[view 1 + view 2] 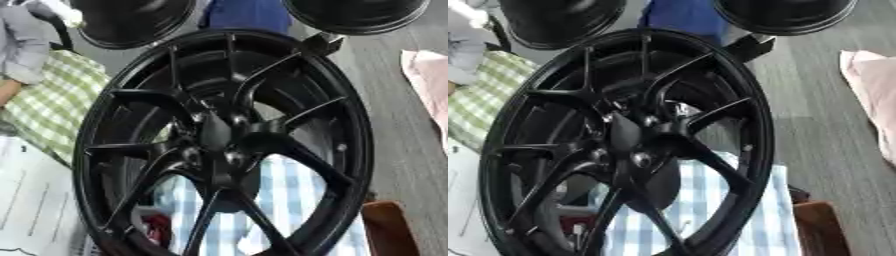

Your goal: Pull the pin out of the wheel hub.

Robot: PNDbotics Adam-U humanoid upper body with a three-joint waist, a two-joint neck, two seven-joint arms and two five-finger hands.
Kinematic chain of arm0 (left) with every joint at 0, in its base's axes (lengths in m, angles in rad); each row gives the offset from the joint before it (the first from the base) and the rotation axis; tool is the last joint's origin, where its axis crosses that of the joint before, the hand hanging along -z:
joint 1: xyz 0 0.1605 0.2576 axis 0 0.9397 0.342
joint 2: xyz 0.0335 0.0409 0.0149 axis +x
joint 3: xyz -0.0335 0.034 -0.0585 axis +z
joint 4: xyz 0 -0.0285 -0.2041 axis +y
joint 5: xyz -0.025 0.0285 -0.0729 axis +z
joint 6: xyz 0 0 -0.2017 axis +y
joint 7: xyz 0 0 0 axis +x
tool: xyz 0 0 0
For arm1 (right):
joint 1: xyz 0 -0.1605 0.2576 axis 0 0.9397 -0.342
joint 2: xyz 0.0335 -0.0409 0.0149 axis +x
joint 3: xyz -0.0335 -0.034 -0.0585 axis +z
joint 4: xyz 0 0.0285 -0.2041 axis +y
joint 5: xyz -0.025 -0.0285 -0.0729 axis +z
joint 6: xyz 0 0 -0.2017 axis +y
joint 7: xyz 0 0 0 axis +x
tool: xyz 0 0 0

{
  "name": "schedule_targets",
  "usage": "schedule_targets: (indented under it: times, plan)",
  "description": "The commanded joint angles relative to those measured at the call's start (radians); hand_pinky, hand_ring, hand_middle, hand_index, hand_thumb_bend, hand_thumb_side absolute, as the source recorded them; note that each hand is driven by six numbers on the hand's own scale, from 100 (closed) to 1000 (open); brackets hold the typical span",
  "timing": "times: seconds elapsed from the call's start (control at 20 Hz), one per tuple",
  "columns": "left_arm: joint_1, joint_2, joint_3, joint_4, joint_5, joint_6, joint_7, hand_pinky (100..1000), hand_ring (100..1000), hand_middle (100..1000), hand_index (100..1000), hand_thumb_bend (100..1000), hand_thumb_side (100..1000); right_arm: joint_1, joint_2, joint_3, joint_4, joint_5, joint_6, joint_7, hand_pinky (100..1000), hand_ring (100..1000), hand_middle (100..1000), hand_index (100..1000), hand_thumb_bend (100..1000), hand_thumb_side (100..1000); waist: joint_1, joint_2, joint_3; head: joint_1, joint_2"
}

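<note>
A large black multi-spoke wheel hub (219,145) fills both views, standing close in front of me and tilted a little. Its dark centre cap (627,142) is ringed by bolt holes, and one of them shows a small shiny spot (641,160). I cannot make out a pin among the black spokes. Through the lower spokes a red object (158,229) and a small silvery piece (579,231) show behind the wheel. Neither of my hands appears in either view.
Two more black wheels (131,20) (354,15) stand at the top edge. Behind the hub lie a blue-and-white checked cloth (289,200) and a green checked cloth (52,100), plus white sheets (35,200) lower left. Right are grey floor, a pink cloth (429,85) and a brown object (389,230).
</note>
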Motion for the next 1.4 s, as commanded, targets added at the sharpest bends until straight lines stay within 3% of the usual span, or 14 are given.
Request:
schedule_targets:
  times: [0.05, 0.25, 0.3, 0.35, 0.5, 0.55, 0.6, 0.7, 0.8, 0.9, 1.05, 1.25, 1.3, 1.4]
  plan:
    - [0.073, 0.072, 0.075, -0.021, 0.054, 0.018, 0.074, 740, 499, 309, 414, 153, 240, -0.010, -0.017, -0.017, -0.013, 0.002, -0.009, -0.004, 847, 610, 755, 679, 100, 816, -0.025, -0.024, 0.004, -0.005, -0.010]
    - [0.196, 0.069, 0.118, -0.029, 0.039, 0.047, 0.186, 748, 521, 360, 467, 187, 219, -0.015, -0.013, -0.016, -0.013, -0.002, -0.010, -0.003, 847, 610, 755, 679, 100, 816, -0.035, -0.022, 0.009, -0.005, -0.018]
    - [0.221, 0.063, 0.123, -0.032, 0.035, 0.052, 0.206, 752, 530, 381, 488, 212, 148, -0.016, -0.012, -0.015, -0.013, -0.003, -0.010, -0.002, 847, 610, 756, 679, 100, 814, -0.037, -0.022, 0.008, -0.004, -0.022]
    - [0.246, 0.056, 0.128, -0.034, 0.035, 0.056, 0.220, 760, 545, 418, 527, 216, 244, -0.018, -0.010, -0.015, -0.013, -0.003, -0.010, -0.002, 847, 610, 756, 679, 100, 816, -0.038, -0.021, 0.008, -0.005, -0.026]
    - [0.312, 0.035, 0.144, -0.037, 0.047, 0.063, 0.244, 801, 615, 523, 653, 294, 298, -0.020, -0.008, -0.016, -0.013, -0.004, -0.011, -0.002, 847, 610, 756, 679, 100, 816, -0.041, -0.019, 0.006, -0.005, -0.032]
    - [0.331, 0.028, 0.149, -0.038, 0.049, 0.063, 0.252, 832, 704, 629, 745, 415, 382, -0.020, -0.008, -0.016, -0.013, -0.004, -0.011, -0.002, 847, 610, 756, 679, 100, 816, -0.042, -0.019, 0.006, -0.005, -0.034]
    - [0.348, 0.021, 0.154, -0.038, 0.049, 0.060, 0.258, 872, 798, 770, 850, 663, 533, -0.020, -0.007, -0.017, -0.013, -0.005, -0.011, -0.002, 847, 610, 756, 679, 100, 817, -0.042, -0.018, 0.005, -0.004, -0.034]
    - [0.378, 0.007, 0.159, -0.036, 0.052, 0.048, 0.247, 911, 851, 838, 917, 826, 591, -0.021, -0.005, -0.017, -0.013, -0.005, -0.011, -0.002, 847, 610, 756, 679, 100, 817, -0.042, -0.017, 0.004, -0.004, -0.036]
    - [0.397, 0.000, 0.165, -0.028, 0.054, 0.039, 0.229, 913, 852, 845, 921, 893, 629, -0.020, -0.005, -0.017, -0.013, -0.006, -0.010, -0.003, 847, 610, 756, 679, 100, 822, -0.042, -0.017, 0.003, -0.003, -0.037]
    - [0.405, -0.006, 0.175, -0.020, 0.049, 0.034, 0.218, 911, 853, 843, 902, 884, 701, -0.021, -0.004, -0.018, -0.013, -0.006, -0.011, -0.003, 847, 610, 756, 679, 100, 817, -0.042, -0.017, 0.002, -0.001, -0.038]
    - [0.403, -0.013, 0.185, -0.013, 0.053, 0.034, 0.225, 903, 845, 826, 873, 797, 696, -0.021, -0.004, -0.017, -0.013, -0.006, -0.011, -0.003, 847, 611, 756, 679, 100, 817, -0.041, -0.017, 0.001, 0.003, -0.038]
    - [0.400, -0.015, 0.184, -0.010, 0.070, 0.036, 0.236, 904, 846, 827, 876, 785, 686, -0.022, -0.004, -0.016, -0.013, -0.006, -0.012, -0.003, 847, 611, 756, 679, 100, 817, -0.041, -0.017, -0.001, 0.005, -0.038]
    - [0.399, -0.016, 0.185, -0.011, 0.073, 0.036, 0.238, 881, 808, 773, 828, 628, 690, -0.021, -0.004, -0.016, -0.013, -0.006, -0.012, -0.004, 847, 611, 757, 679, 100, 818, -0.041, -0.017, -0.001, 0.006, -0.038]
    - [0.384, -0.033, 0.204, -0.022, 0.090, 0.025, 0.256, 865, 771, 734, 793, 544, 689, -0.019, -0.003, -0.017, -0.013, -0.006, -0.012, -0.005, 847, 610, 757, 679, 100, 817, -0.040, -0.018, -0.002, 0.005, -0.037]
